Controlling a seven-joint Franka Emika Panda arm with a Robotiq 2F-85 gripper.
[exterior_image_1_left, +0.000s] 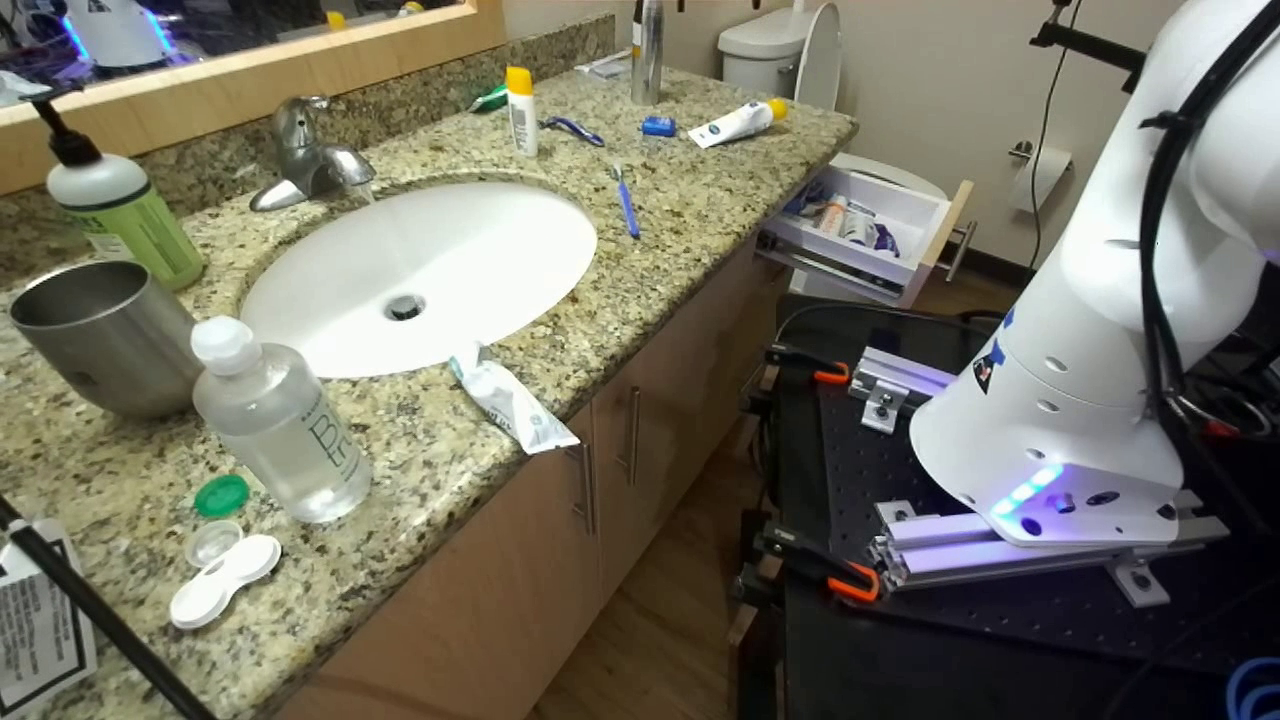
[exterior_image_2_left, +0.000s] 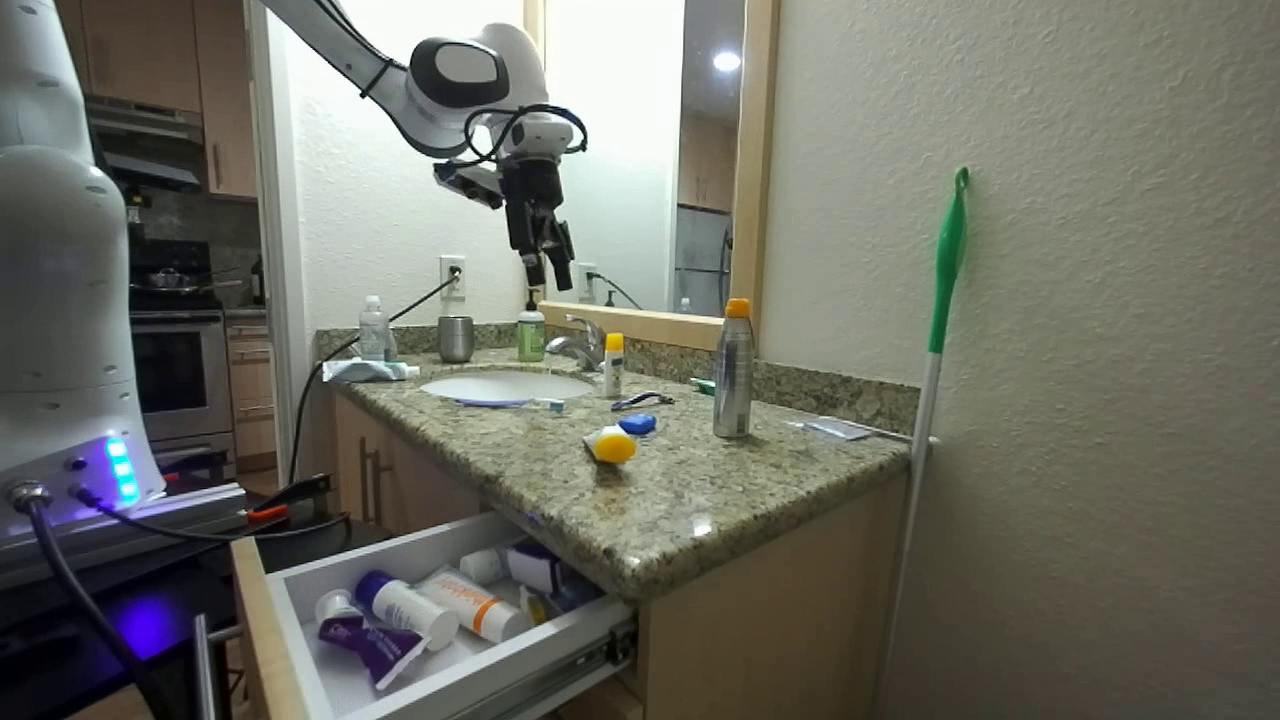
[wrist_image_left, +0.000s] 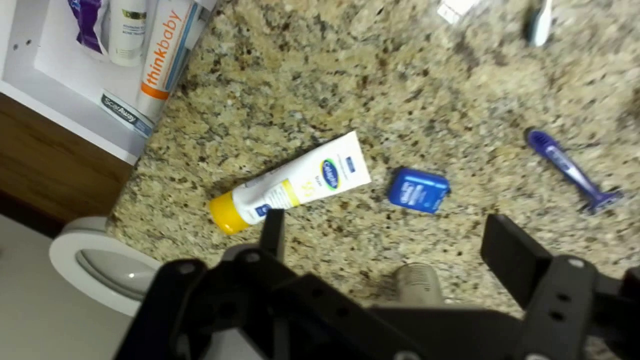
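Black gripper (wrist_image_left: 384, 230) is up in the air over the granite counter (wrist_image_left: 300, 105), jaws spread wide and empty. Going by the wrist view, the yellow-capped white Cetaphil tube (wrist_image_left: 305, 182) is lying on the counter a bit left, its flat end just beside a little blue case (wrist_image_left: 419, 190) but not touching. Purple razor (wrist_image_left: 570, 167) is off to the right. Over on the far left there's an open drawer (wrist_image_left: 60, 60) with a thinkbaby tube (wrist_image_left: 165, 50) lying in it.
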